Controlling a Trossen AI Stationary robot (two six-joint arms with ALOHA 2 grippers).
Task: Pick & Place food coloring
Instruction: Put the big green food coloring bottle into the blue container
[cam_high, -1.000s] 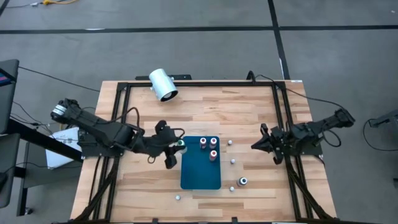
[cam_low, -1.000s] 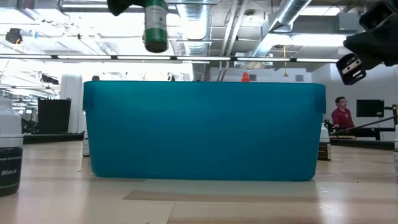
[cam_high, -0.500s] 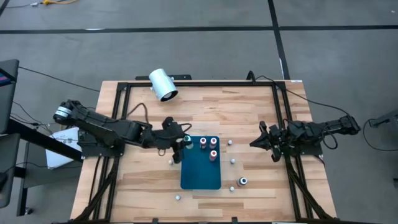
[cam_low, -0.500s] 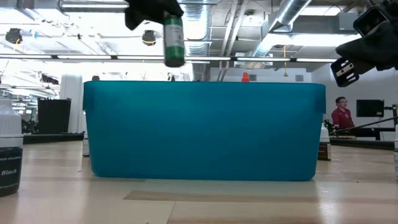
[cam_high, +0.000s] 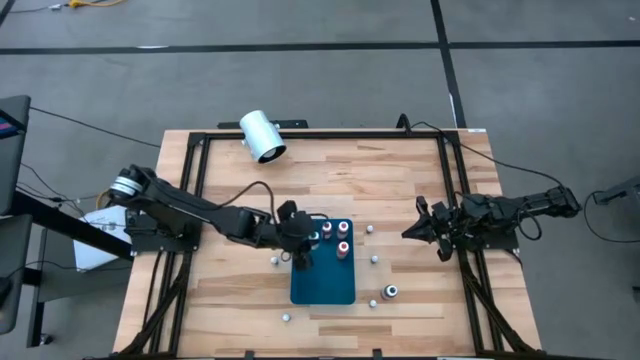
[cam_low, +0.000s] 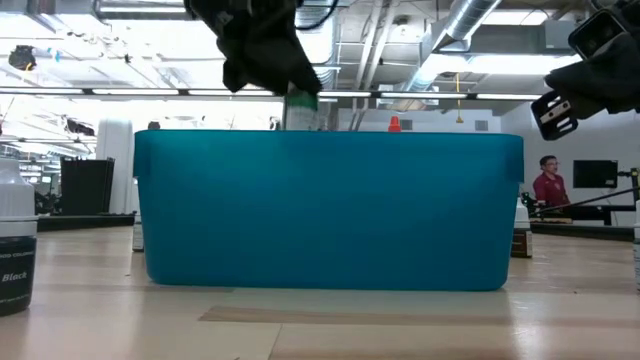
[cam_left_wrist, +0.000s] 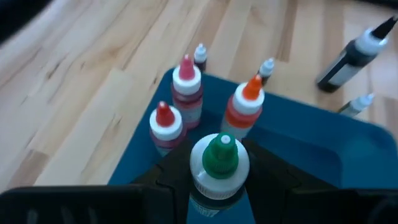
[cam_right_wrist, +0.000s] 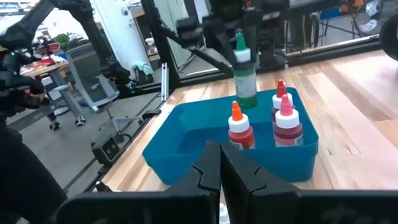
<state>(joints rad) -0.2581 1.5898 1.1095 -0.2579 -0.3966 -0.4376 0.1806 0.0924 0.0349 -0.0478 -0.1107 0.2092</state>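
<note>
Your left hand (cam_high: 302, 243) is clamped on the green bottle (cam_right_wrist: 245, 74), holding it upright over the teal tray (cam_high: 335, 286) so it goes in standing. It hangs just beside the red bottle (cam_left_wrist: 164, 122), pink bottle (cam_left_wrist: 186, 86) and orange bottle (cam_left_wrist: 247, 106) already standing together in the tray. Your right hand (cam_high: 412, 231), fingers together, waits near the table's (cam_high: 400, 170) right edge, well apart. A dark bottle (cam_high: 390, 292) is left on the table.

A big white round tube (cam_high: 262, 136) lies on its side at the far edge of the light wooden table (cam_high: 240, 175). A person in red (cam_low: 548, 184) sits far back in the room.
</note>
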